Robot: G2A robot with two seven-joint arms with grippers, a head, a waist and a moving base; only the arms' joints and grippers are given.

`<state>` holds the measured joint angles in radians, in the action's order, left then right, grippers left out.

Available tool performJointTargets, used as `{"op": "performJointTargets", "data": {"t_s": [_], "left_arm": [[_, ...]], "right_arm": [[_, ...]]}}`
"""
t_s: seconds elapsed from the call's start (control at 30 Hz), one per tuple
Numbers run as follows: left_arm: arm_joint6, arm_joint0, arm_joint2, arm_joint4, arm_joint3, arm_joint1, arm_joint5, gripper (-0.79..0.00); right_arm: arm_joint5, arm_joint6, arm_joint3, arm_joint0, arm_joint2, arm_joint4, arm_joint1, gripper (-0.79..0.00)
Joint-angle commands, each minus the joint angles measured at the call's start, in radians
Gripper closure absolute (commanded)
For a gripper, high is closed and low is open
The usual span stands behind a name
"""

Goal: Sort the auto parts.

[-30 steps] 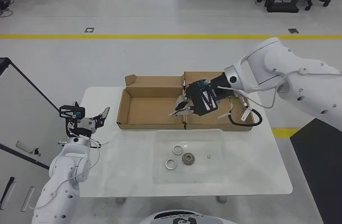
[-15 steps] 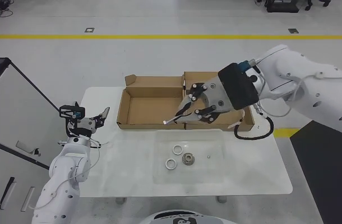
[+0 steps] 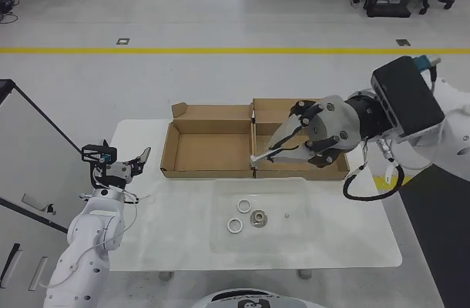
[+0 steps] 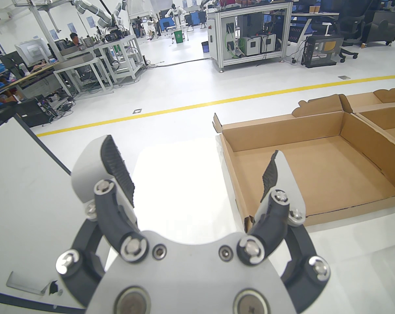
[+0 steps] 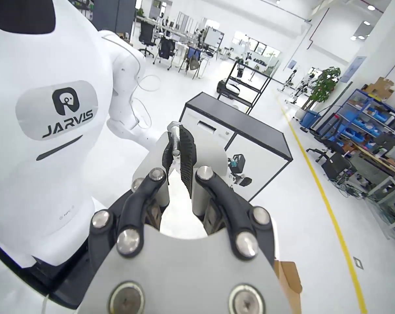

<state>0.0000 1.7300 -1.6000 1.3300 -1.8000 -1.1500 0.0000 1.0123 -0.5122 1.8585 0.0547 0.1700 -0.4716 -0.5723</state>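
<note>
Auto parts waiting on the table, one bolt being gripped

A silver hex-head bolt (image 5: 173,136) is sitting pinched between the pads of the right gripper (image 5: 179,150), its head poking past the tips. In the lower middle of the top view, a pale ring (image 3: 243,205), a second ring (image 3: 234,225), a dark gear-like part (image 3: 257,219) and a tiny silver piece (image 3: 287,217) are lying near one another in the shallow see-through tray on the white table (image 3: 181,231), none touching.

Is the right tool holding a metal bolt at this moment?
Yes, the right tool is shut on a silver bolt, clamped between its dark pads.
</note>
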Motion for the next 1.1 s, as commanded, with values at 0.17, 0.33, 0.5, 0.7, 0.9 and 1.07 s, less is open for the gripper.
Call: {"op": "performJointTargets", "data": {"t_s": [0.17, 0.33, 0.5, 0.7, 0.9, 1.07], "left_arm": [[0.0, 0.0, 0.0, 0.0, 0.0, 0.0, 0.0, -0.785], [0.0, 0.0, 0.0, 0.0, 0.0, 0.0, 0.0, -0.785], [0.0, 0.0, 0.0, 0.0, 0.0, 0.0, 0.0, -0.785], [0.0, 0.0, 0.0, 0.0, 0.0, 0.0, 0.0, -0.785], [0.0, 0.0, 0.0, 0.0, 0.0, 0.0, 0.0, -0.785], [0.0, 0.0, 0.0, 0.0, 0.0, 0.0, 0.0, -0.785]], "right_arm": [[0.0, -0.186, 0.009, 0.003, 0.0, -0.082, 0.037, 0.0], [0.0, -0.25, 0.018, 0.004, 0.0, -0.115, 0.044, 0.0], [0.0, -0.25, 0.018, 0.004, 0.0, -0.115, 0.044, 0.0], [0.0, -0.25, 0.018, 0.004, 0.0, -0.115, 0.044, 0.0], [0.0, -0.25, 0.018, 0.004, 0.0, -0.115, 0.044, 0.0], [0.0, -0.25, 0.018, 0.004, 0.0, -0.115, 0.044, 0.0]]}}
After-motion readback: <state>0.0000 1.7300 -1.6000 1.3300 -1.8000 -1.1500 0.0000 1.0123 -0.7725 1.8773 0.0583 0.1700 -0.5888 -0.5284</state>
